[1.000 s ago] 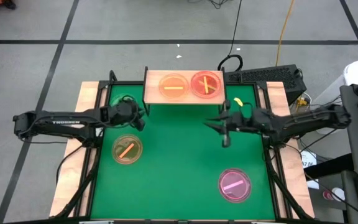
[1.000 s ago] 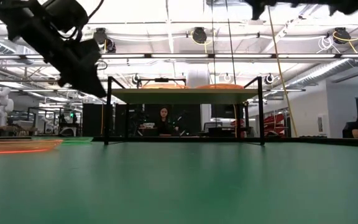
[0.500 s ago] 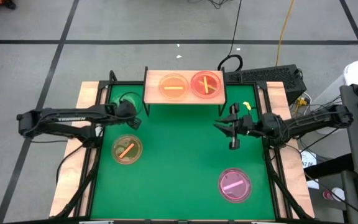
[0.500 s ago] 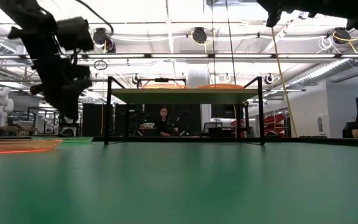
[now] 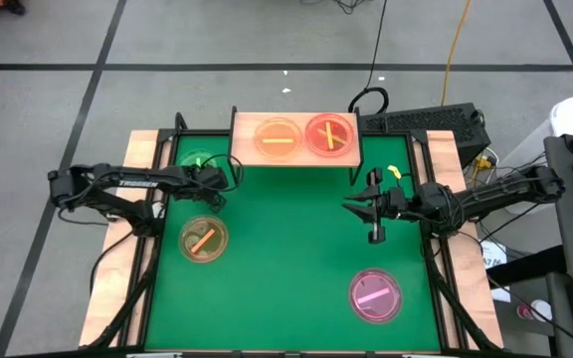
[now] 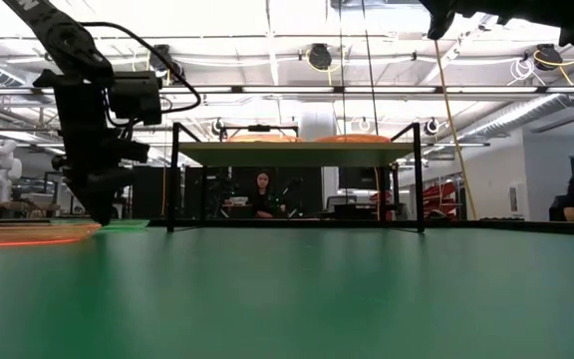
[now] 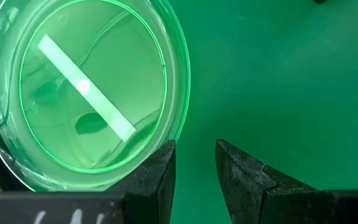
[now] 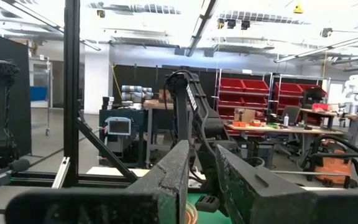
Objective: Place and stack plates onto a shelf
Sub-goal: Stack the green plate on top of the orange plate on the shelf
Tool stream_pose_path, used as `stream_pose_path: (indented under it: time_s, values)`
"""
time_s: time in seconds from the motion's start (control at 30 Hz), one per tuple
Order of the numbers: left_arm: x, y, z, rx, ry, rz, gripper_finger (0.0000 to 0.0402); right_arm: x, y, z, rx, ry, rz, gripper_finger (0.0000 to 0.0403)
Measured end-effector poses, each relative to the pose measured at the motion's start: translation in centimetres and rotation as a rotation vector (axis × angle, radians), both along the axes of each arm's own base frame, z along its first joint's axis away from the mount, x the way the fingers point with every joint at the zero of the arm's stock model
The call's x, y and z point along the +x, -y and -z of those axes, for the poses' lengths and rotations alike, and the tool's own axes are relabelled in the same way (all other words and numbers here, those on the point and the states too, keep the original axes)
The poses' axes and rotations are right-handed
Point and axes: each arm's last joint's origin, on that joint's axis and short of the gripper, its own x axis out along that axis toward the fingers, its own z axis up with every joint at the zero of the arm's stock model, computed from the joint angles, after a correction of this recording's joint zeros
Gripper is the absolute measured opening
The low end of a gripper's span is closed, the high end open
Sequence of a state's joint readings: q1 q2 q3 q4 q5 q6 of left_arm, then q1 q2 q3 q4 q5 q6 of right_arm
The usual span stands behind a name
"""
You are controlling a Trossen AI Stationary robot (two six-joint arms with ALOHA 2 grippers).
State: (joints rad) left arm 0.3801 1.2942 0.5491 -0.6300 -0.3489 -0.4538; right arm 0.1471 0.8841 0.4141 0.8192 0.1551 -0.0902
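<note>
A green plate (image 5: 198, 161) with a pale stripe lies flat on the table at the far left, beside the shelf (image 5: 294, 157). My left gripper (image 5: 213, 183) points down at its near edge. In the left wrist view the fingers (image 7: 194, 155) stand a narrow gap apart, one over the green plate's rim (image 7: 166, 134) and one over bare table. An orange plate (image 5: 278, 138) and a red plate (image 5: 329, 135) lie on the shelf. An amber plate (image 5: 203, 240) and a pink plate (image 5: 376, 295) lie on the table. My right gripper (image 5: 358, 206) hovers empty at mid-right, its fingers (image 8: 202, 163) slightly apart. My left gripper has one finger (image 7: 161, 163) over the green plate's rim; I cannot tell whether it touches. My right gripper touches nothing.
The shelf's black legs (image 6: 171, 179) stand at the far edge of the green table (image 5: 286, 249). Black frame rails run along both sides. A keyboard (image 5: 421, 121) and cables lie beyond the far right corner. People sit in the room behind.
My left gripper has gone down toward the table and toward the green plate at the far left, tipping until its fingers point down. My right gripper has drawn back a little from the shelf toward the table's right edge, then stayed still.
</note>
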Motion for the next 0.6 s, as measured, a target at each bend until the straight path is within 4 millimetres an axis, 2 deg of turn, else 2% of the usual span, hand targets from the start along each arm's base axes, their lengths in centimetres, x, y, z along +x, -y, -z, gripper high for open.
stream_pose_path:
  time_s: [0.6]
  values:
    - [-0.1, -0.25, -0.05, 0.066, -0.055, 0.048, 0.012, 0.02, 0.01, 0.04, 0.006, -0.005, 0.0, 0.0063]
